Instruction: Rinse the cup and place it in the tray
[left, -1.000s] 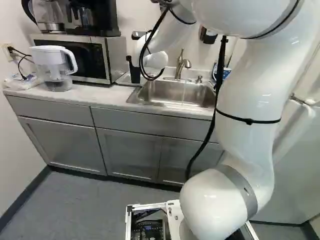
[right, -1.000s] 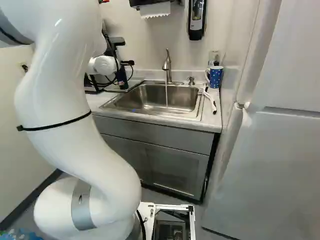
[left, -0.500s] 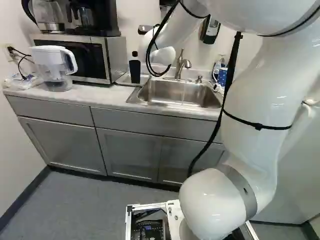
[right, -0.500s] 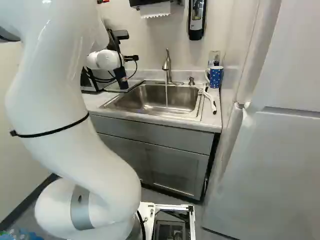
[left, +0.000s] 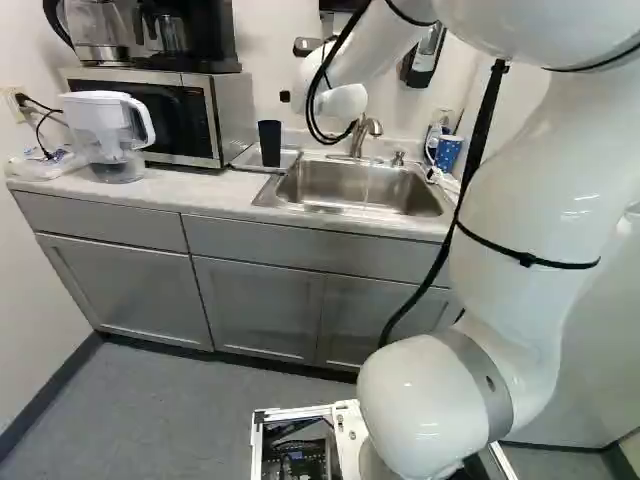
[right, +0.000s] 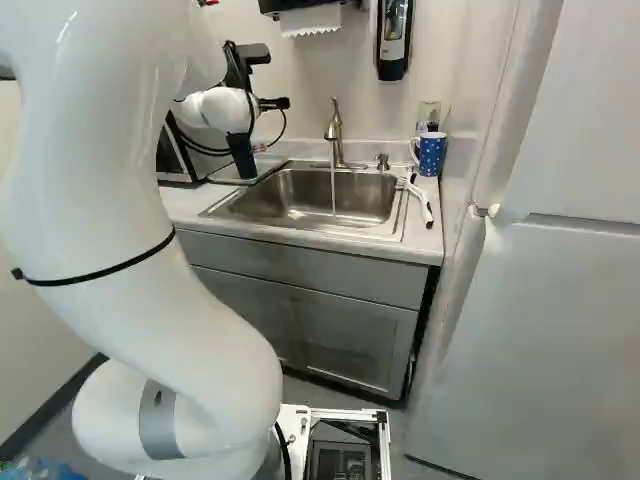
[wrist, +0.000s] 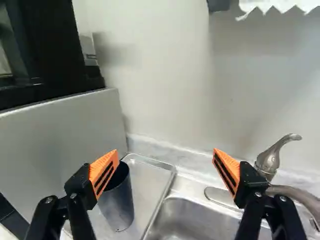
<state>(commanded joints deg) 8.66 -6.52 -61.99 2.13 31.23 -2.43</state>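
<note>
In the right base view the gripper (right: 273, 103) shows partly beyond the white wrist, above the dark cup (right: 243, 157). The cup (left: 269, 143) stands upright on the metal tray (left: 246, 162), left of the sink. Seen from the wrist, the gripper (wrist: 166, 153) is open and empty, its orange-padded fingers wide apart. The cup (wrist: 117, 202) stands beyond and below one finger, which overlaps part of its rim in that view; a gap shows between them in the base views. The tray (wrist: 156, 164) lies against the sink's edge. A thin stream of water falls from the faucet (right: 335, 130).
The sink (right: 300, 208) is set in the counter beside the tray. A microwave (left: 235, 118) stands close on the tray's other side, a pitcher (left: 105, 130) farther left. A blue dotted mug (right: 431, 153) and a white brush (right: 417, 196) are at the sink's right. Paper towel hangs above.
My arm has lifted the empty gripper up and to the right, away from the cup. The cup has stayed upright on the tray, and the base has not moved.
</note>
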